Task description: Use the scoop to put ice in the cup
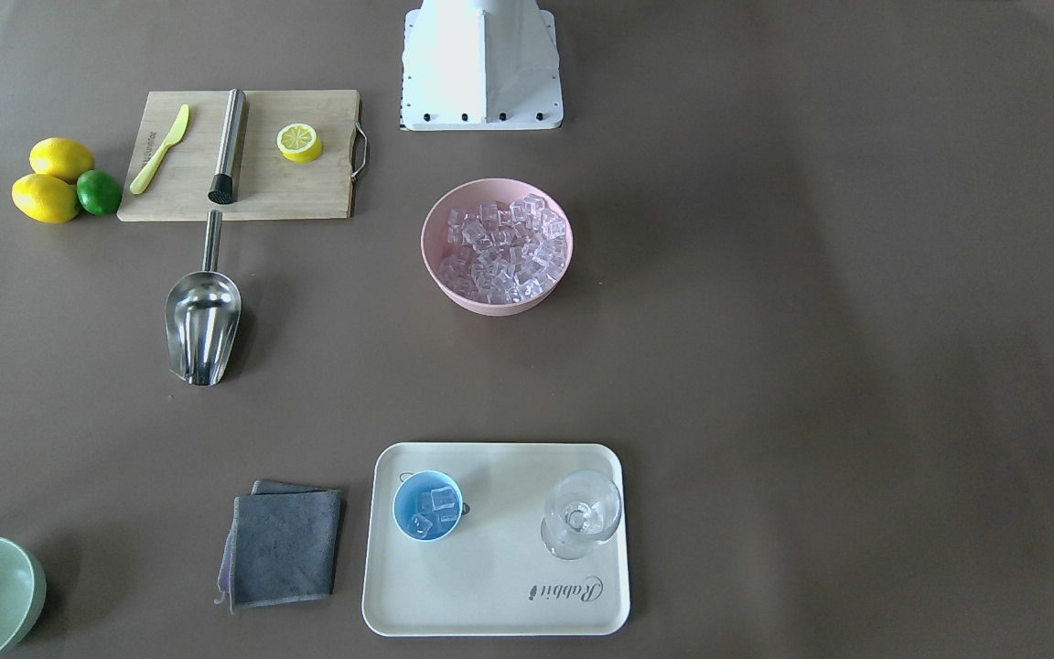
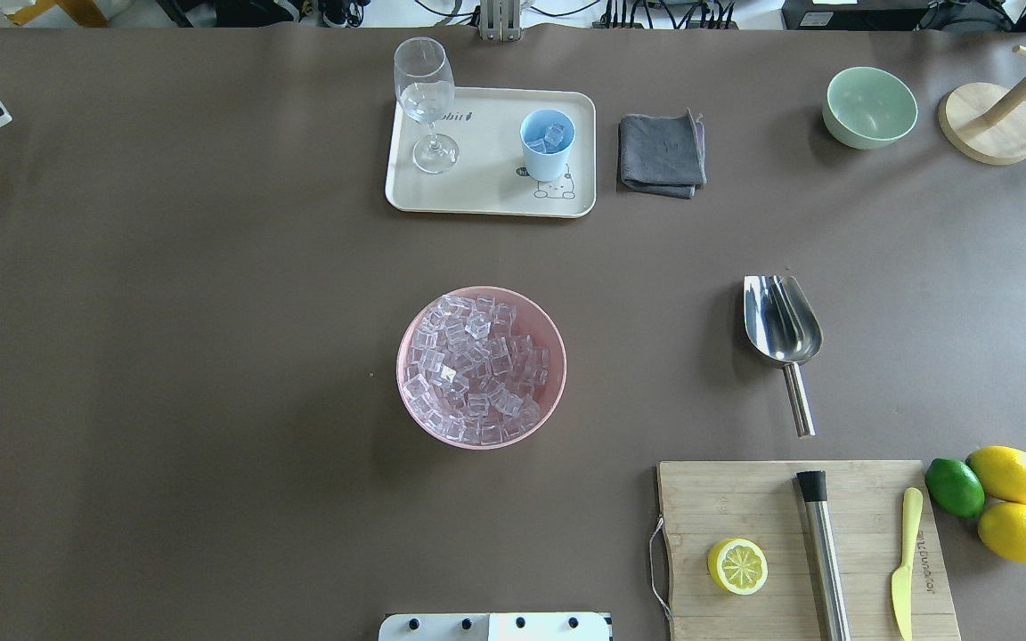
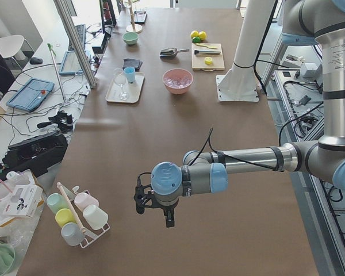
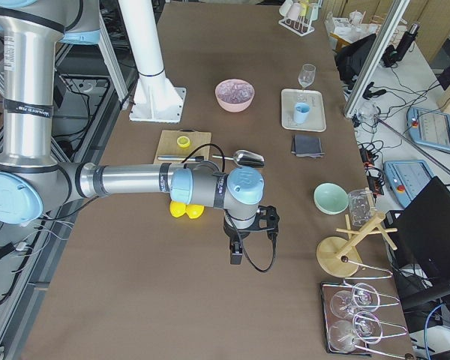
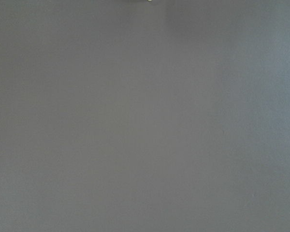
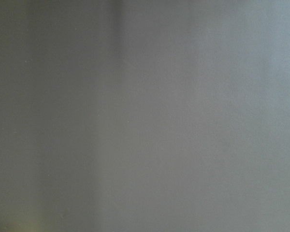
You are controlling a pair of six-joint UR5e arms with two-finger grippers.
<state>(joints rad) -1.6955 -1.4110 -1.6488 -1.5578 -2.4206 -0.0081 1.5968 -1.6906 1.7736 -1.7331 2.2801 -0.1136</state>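
Observation:
The steel scoop (image 1: 203,316) lies empty on the table by the cutting board, and also shows in the overhead view (image 2: 780,329). Many ice cubes (image 2: 477,369) fill a pink bowl (image 1: 440,275) at the table's middle. The light-blue cup (image 1: 428,506) stands on a cream tray (image 1: 490,604) and holds a few ice cubes (image 2: 551,135). My left gripper (image 3: 155,210) and right gripper (image 4: 236,255) hang over bare table at opposite ends, far from all of these. They show only in the side views, so I cannot tell whether they are open or shut. Both wrist views show only table.
A stemmed glass (image 1: 582,513) stands on the tray beside the cup. A grey cloth (image 1: 282,545) lies next to the tray. A cutting board (image 1: 307,197) carries a steel cylinder, a yellow knife and a lemon half. Lemons and a lime (image 1: 99,192) lie beside it. A pale-green bowl (image 2: 869,107) is at the far corner.

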